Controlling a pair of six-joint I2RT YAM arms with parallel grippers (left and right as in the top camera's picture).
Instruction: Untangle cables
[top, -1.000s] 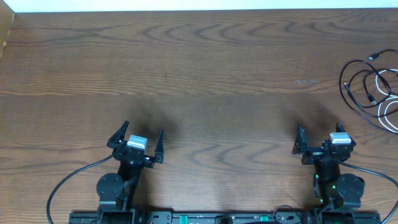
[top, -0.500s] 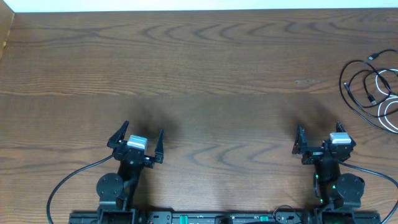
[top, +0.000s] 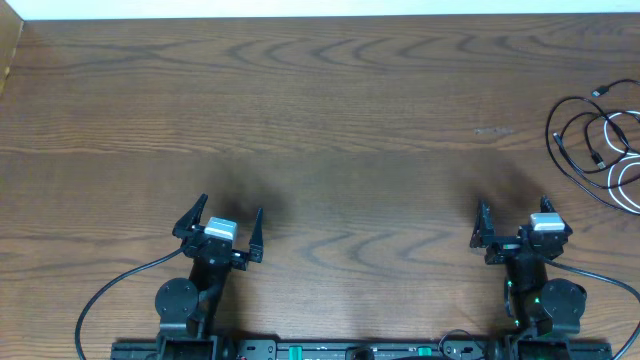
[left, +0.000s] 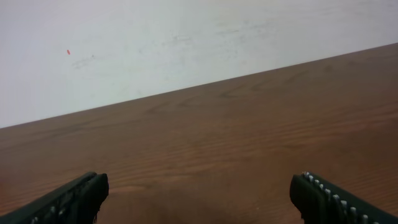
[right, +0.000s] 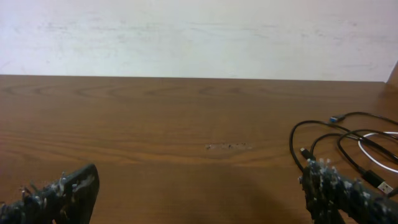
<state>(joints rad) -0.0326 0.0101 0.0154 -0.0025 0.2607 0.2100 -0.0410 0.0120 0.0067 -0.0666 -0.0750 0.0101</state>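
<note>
Nothing has moved since the earlier frame: my left gripper and right gripper stand apart, empty. Cables lie ahead-right of my right gripper (tangled, two black, one white). Risk: pinching several overlapping strands tightens the knot.

Table surface open across centre and left. Only obstruction: tangled cables at right edge, beyond the right gripper.

Brown wooden table, white wall behind.
</note>
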